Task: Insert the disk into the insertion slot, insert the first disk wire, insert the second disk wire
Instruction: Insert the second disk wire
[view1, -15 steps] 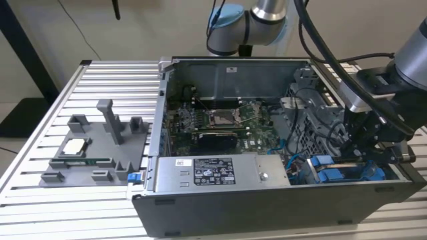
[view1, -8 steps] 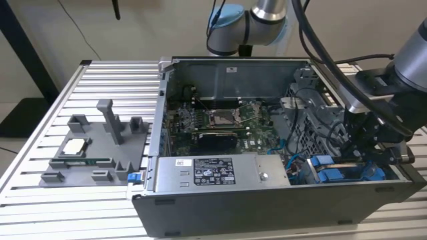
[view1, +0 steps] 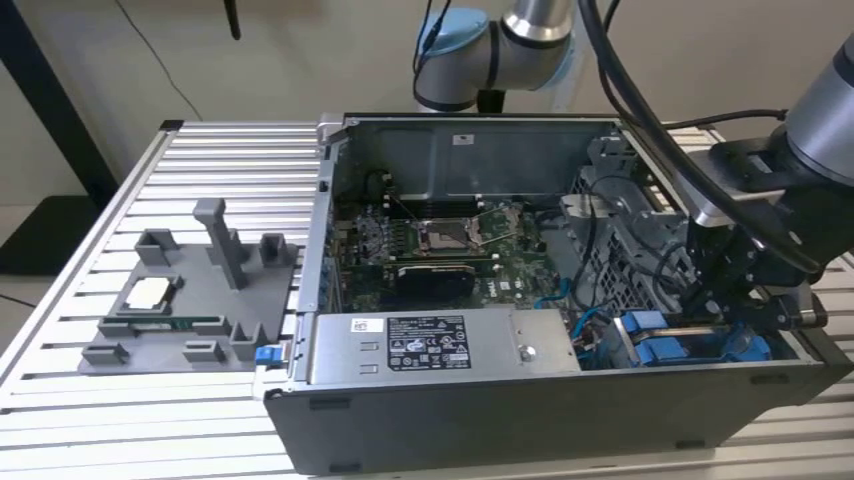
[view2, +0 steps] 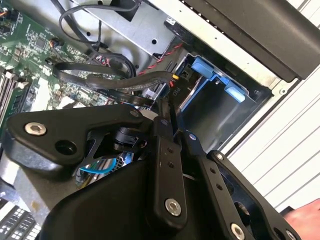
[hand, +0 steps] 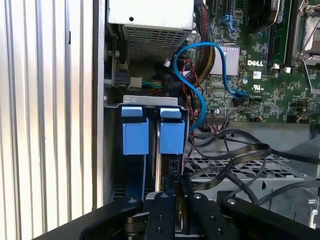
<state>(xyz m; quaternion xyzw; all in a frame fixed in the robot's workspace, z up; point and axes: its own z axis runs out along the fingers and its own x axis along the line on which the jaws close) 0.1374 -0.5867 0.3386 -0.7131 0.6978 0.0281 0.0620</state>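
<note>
Hand: my hand (hand: 172, 202) sits narrow, pinching a black wire (hand: 235, 160) just beside the blue carriers.
Disk: the disk (hand: 170, 131) stands seated in its slot, at the computer case's (view1: 534, 415) front corner, beside 1 neighbouring blue carrier (hand: 135, 132).
Case: on the slatted counter (view1: 200, 420).

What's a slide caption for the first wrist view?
Wrist camera over the open computer case: gripper above two bright blue plastic drive carriers in the bay, blue cable looping to the green motherboard.
</note>
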